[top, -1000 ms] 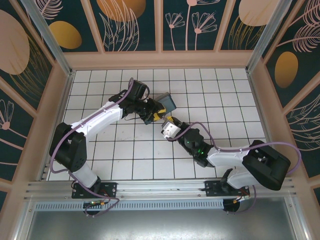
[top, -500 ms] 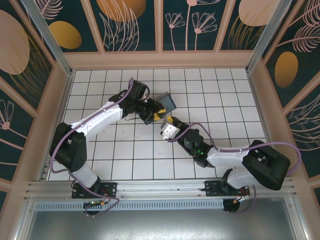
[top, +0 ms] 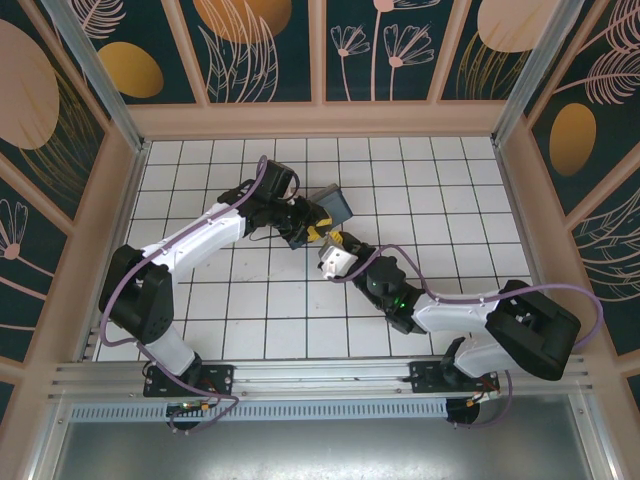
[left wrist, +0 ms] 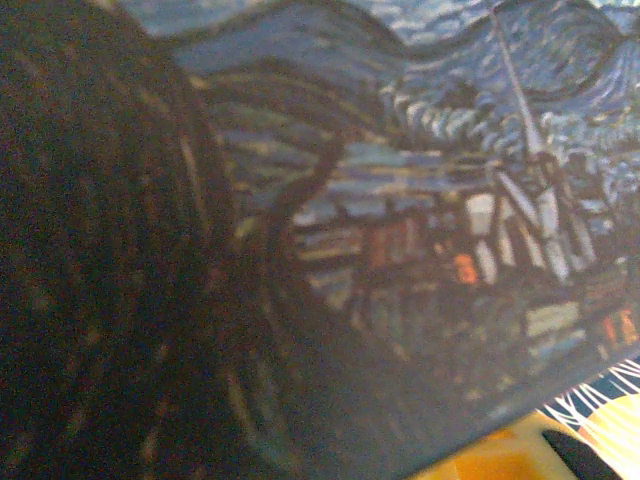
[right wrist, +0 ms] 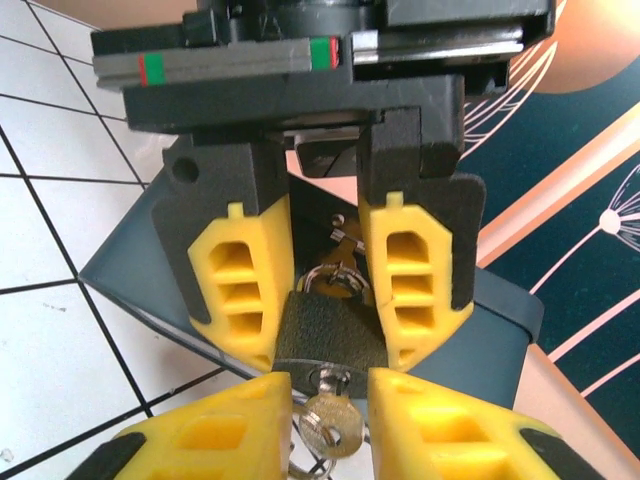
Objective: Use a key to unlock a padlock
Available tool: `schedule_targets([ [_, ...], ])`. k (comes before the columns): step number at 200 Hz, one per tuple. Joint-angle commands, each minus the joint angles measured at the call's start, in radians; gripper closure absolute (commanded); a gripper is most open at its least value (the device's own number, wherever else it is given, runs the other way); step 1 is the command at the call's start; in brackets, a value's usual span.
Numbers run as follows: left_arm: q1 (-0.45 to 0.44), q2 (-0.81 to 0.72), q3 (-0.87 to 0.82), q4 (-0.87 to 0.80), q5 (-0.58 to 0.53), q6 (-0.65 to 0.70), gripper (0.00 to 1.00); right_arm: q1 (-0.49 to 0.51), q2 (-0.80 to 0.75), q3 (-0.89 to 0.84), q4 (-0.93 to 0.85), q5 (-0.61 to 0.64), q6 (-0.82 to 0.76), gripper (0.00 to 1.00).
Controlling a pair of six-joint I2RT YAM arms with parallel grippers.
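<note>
Dark textured padlock (right wrist: 330, 338), key (right wrist: 332, 425) inserted, was clamped by left gripper (right wrist: 330, 350); hold of right gripper (right wrist: 330, 420) undeterminable. White-tiled table (top: 250, 300), floral walls (top: 260, 50).

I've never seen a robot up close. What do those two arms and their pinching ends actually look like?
Left arm and right arm: white shells, black joints, a purple cable along each. The right has a small green light. The jaws are rough black, faced with yellow pads with slot-shaped hollows; a grey rail above bears red and green marks.
</note>
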Motion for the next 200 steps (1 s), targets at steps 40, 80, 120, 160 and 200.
schedule_targets([
  [40,0.002,-0.013,0.028,0.053,0.020,-0.017,0.77,0.013,-0.020,0.020,-0.021,-0.003,0.009,0.70],
  [80,0.003,-0.002,0.041,0.045,0.022,-0.010,0.77,0.018,-0.048,-0.004,-0.066,0.022,-0.013,0.67],
  [120,0.003,0.000,0.050,0.038,0.022,-0.008,0.77,0.011,-0.029,-0.001,-0.076,0.017,-0.023,0.71],
  [160,0.003,-0.005,0.049,0.041,0.024,-0.010,0.77,-0.006,-0.013,0.002,-0.055,0.012,-0.023,0.75],
  [200,0.003,-0.006,0.057,0.044,0.029,-0.012,0.77,-0.031,-0.007,-0.005,-0.047,0.010,-0.031,0.75],
])
